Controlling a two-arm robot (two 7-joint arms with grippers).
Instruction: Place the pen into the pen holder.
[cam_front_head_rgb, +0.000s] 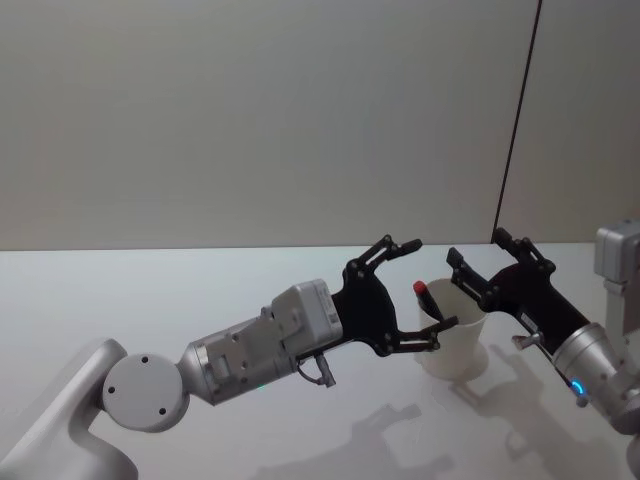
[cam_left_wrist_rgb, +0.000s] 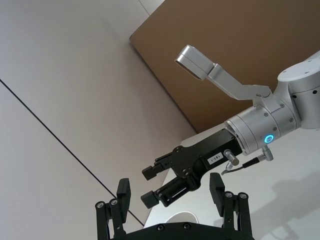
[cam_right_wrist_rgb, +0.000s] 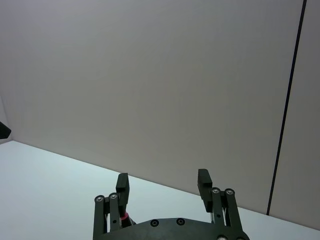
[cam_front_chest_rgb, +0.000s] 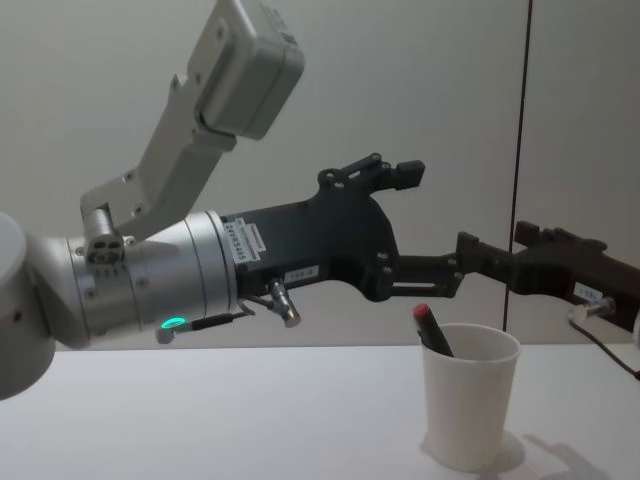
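Light was soft and even, somewhat dim, falling from above. Faint grey shadows lay on the white desk (cam_front_head_rgb: 150, 300) beneath the arms and beside the pen holder (cam_front_chest_rgb: 468, 405). The left claw (cam_front_chest_rgb: 425, 225) loomed large in the chest view, slightly soft. No glare showed; the wall looked flat grey.

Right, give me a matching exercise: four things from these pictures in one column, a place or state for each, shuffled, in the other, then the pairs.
Things:
1. pen
2. pen holder
3. left tool
4. right tool

Places or states:
A. upright on the table, white
B. open, on the holder's right side
C. leaning inside the cup, red end up
D. open, on the holder's left side, above its rim

Pairs: 1-C, 2-A, 3-D, 4-B
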